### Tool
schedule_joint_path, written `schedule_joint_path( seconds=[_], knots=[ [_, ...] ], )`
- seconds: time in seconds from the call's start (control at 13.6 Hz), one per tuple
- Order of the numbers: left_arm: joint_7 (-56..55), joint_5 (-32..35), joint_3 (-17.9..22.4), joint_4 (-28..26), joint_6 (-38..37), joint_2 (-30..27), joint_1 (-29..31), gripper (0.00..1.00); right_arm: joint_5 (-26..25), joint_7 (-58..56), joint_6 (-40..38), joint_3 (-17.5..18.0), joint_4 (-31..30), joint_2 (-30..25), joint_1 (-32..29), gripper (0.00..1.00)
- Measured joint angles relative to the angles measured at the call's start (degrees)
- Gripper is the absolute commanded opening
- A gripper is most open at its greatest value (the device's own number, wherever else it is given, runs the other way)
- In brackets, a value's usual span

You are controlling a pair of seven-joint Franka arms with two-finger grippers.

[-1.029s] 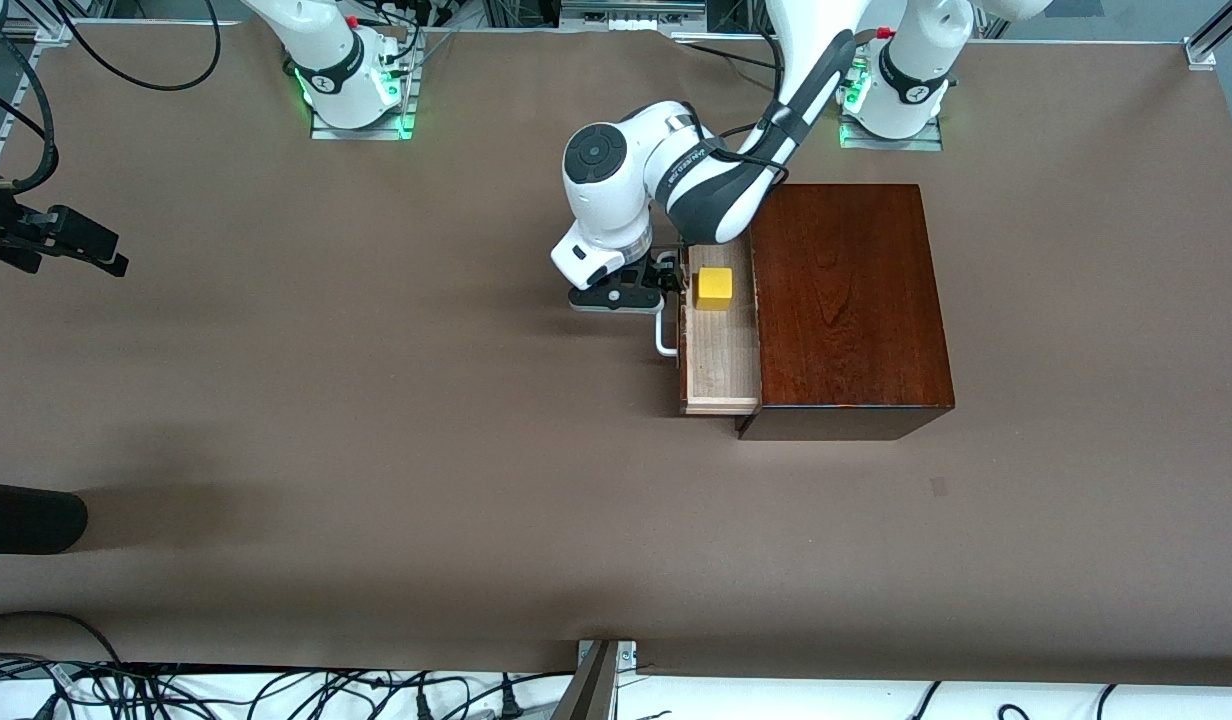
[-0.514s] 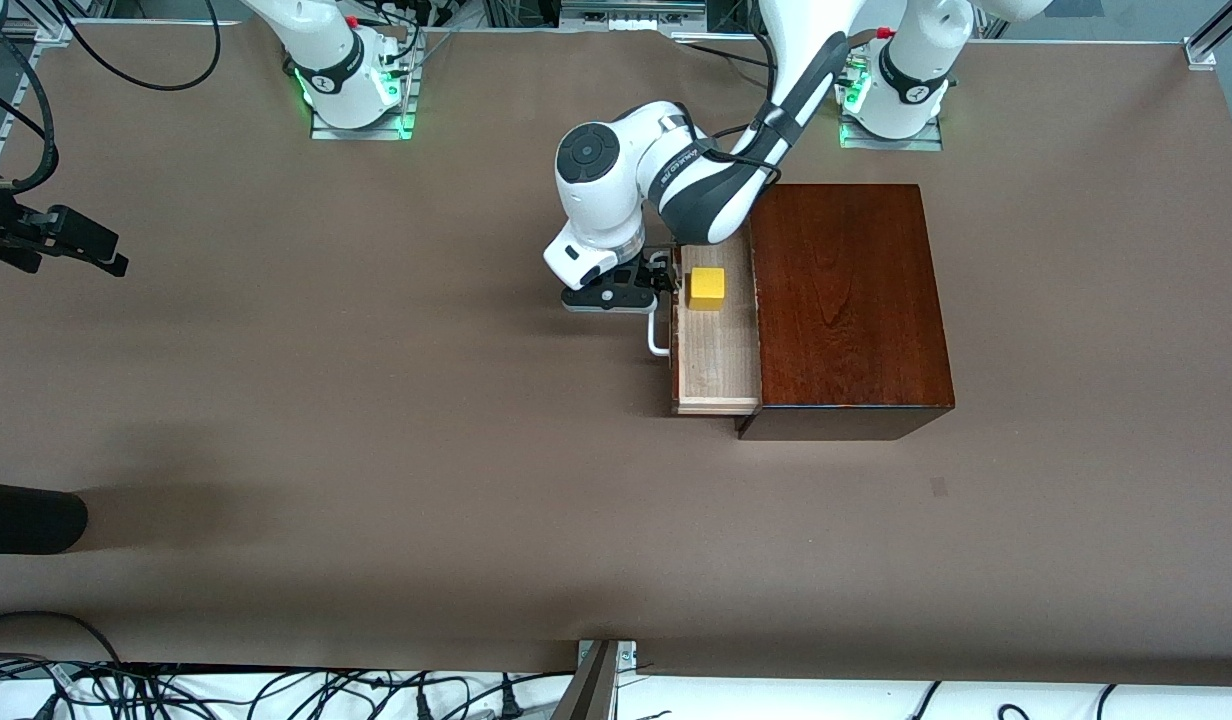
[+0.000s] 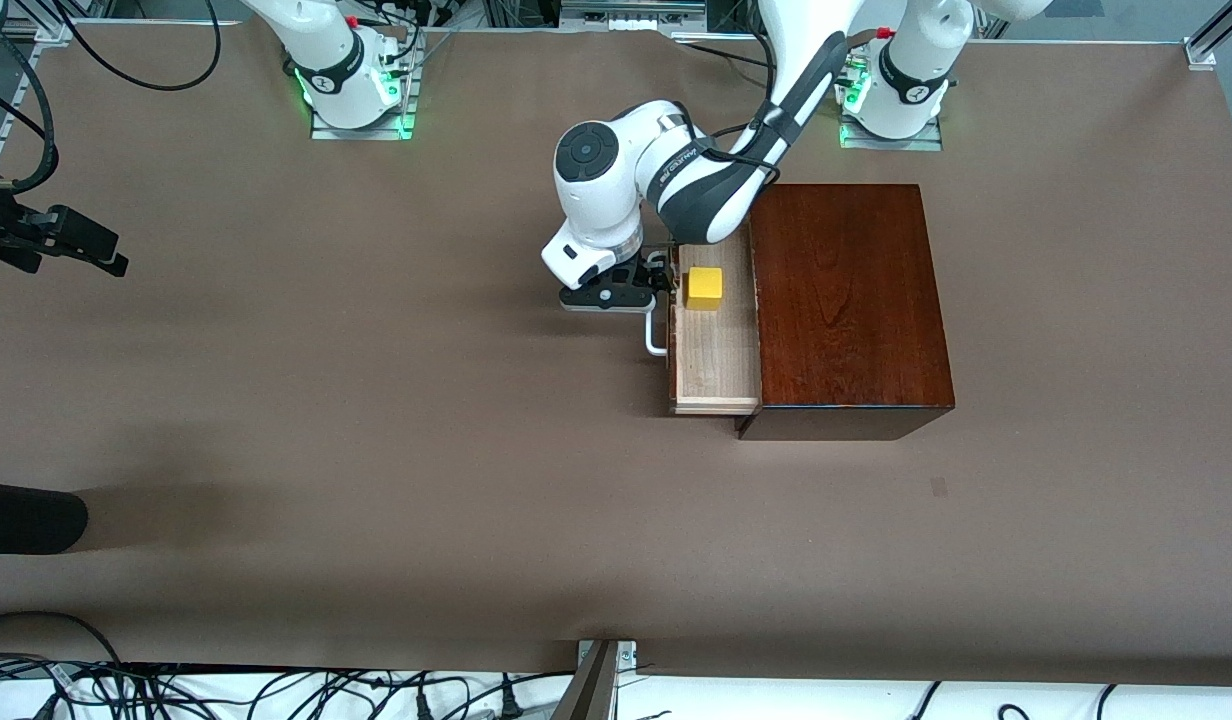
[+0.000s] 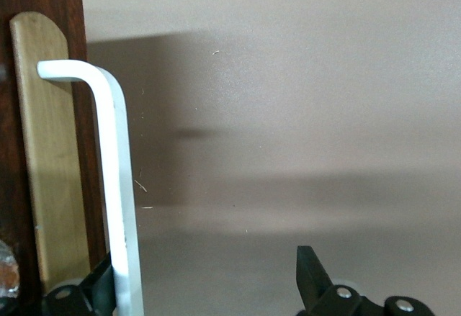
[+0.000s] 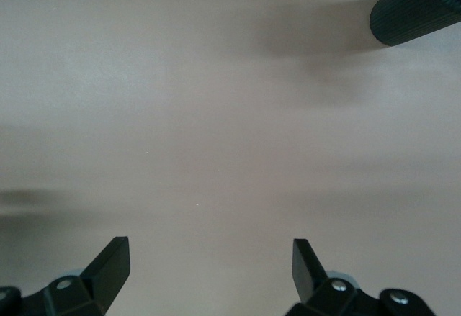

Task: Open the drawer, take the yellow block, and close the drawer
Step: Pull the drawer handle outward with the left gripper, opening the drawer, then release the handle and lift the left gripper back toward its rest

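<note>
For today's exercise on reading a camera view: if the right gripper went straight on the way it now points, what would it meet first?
The right gripper, fingers open, points at bare brown table. Nothing lies between the fingers, so it would probably meet the table first. A black cylinder sits off to one side, apparently outside that line.

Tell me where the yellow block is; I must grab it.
The yellow block sits in the open drawer, at its end farther from the front camera.
</note>
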Motion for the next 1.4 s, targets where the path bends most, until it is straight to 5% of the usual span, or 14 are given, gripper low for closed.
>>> schedule_joint_path(
  seconds=[0.81, 1.4],
  knots=[
    [0.16, -2.61, -1.63, 3.31, -8.2, -3.68, -0.53, 1.0, 0.0, 0.0, 0.0, 0.0, 0.01, 0.0, 0.0, 1.0],
    [4.62, -7.32, -3.81, 2.97, -20.88, -20.04, 11.98, 1.0, 0.02, 0.11, 0.0, 0.01, 0.02, 0.0, 0.0, 1.0]
  ],
)
